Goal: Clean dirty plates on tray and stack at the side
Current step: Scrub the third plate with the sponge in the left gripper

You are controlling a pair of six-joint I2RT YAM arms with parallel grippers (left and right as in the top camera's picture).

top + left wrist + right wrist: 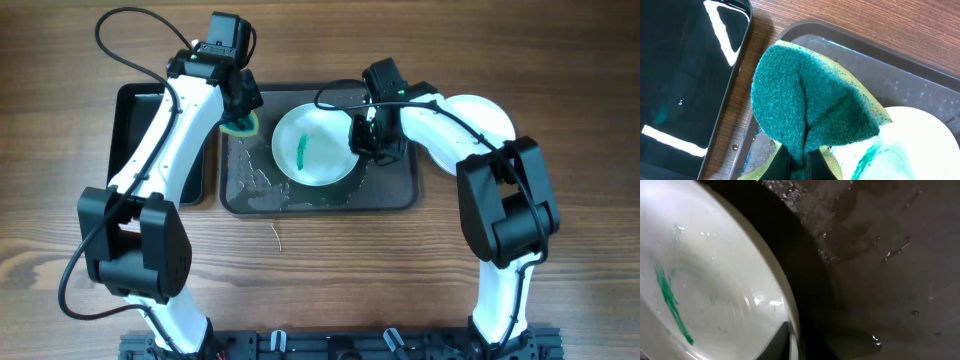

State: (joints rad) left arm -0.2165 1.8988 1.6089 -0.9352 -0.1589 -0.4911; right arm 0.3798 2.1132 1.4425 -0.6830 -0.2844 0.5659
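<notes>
A white plate (315, 148) with a green smear (302, 152) lies on the wet dark tray (390, 195). My left gripper (240, 112) is shut on a green and yellow sponge (815, 110), folded between its fingers, at the plate's left edge. My right gripper (362, 138) is shut on the plate's right rim (790, 330), one finger inside the plate. The green smear shows in the right wrist view (670, 302) and the left wrist view (865, 157).
A second black tray (135, 120) lies to the left of the wet tray, also in the left wrist view (685, 75). Water drops lie on the wet tray's floor (880, 235). Bare wooden table (330, 270) lies in front.
</notes>
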